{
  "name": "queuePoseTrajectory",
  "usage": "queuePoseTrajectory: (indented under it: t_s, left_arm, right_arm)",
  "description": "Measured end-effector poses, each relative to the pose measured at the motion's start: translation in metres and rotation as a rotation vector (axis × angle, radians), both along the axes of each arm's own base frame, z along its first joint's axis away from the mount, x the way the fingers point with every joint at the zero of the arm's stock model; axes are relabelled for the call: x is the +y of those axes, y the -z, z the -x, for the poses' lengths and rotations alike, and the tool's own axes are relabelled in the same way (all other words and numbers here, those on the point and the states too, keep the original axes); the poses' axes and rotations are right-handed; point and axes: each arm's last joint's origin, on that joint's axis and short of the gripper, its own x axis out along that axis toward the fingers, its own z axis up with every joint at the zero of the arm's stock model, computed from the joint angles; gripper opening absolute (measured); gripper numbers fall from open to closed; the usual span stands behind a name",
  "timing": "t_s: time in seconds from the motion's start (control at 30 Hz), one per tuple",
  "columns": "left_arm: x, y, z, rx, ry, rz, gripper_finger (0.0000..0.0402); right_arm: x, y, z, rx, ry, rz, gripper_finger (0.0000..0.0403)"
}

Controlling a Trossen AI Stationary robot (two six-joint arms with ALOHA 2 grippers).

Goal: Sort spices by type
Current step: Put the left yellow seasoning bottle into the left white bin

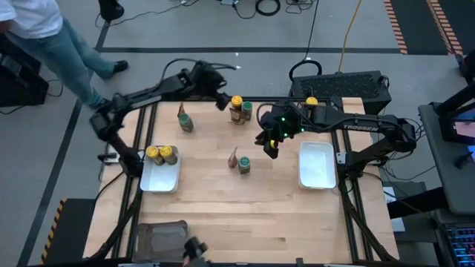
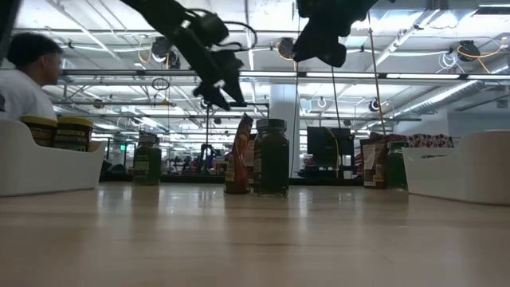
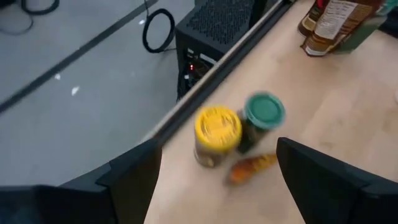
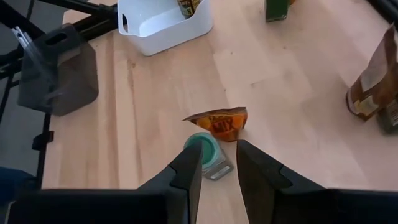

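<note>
Right hand (image 4: 219, 163) above green-lidded jar (image 4: 203, 150)

A wooden table (image 1: 223, 208) bears two white trays (image 1: 315, 165), jars (image 1: 244, 165) and packets (image 1: 184, 117).

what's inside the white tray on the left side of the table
Two yellow-lidded jars stand at the far end of the left white tray. The rest looks bare. Anything beneath the jars is hidden.
</note>
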Motion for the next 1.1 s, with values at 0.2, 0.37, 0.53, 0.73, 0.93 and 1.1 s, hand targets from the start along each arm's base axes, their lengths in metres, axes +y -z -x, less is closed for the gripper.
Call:
queuePoseTrajectory:
  t_s: [0.2, 0.37, 0.53, 0.73, 0.93, 1.1]
  left_arm:
    - [0.031, 0.009, -0.021, 0.035, 0.132, 0.037, 0.0322]
    - [0.043, 0.022, -0.037, 0.045, 0.194, 0.043, 0.0322]
    - [0.048, 0.042, -0.046, 0.062, 0.22, 0.097, 0.0322]
    - [0.05, 0.052, -0.047, 0.115, 0.288, 0.059, 0.0322]
    - [0.05, 0.053, -0.049, 0.167, 0.415, -0.055, 0.0322]
    - [0.051, 0.058, -0.051, 0.195, 0.474, -0.098, 0.0322]
  right_arm:
    - [0.008, 0.0, -0.001, 0.003, -0.005, -0.022, 0.0082]
    - [0.013, 0.0, -0.002, 0.004, -0.017, -0.018, 0.0082]
    - [0.011, 0.0, -0.002, 0.008, 0.011, 0.021, 0.0082]
    - [0.011, 0.0, -0.002, 0.008, -0.002, 0.04, 0.0082]
    - [0.011, 0.0, -0.002, 0.007, -0.017, 0.057, 0.0082]
    - [0.011, 0.0, -0.002, 0.007, -0.023, 0.066, 0.0082]
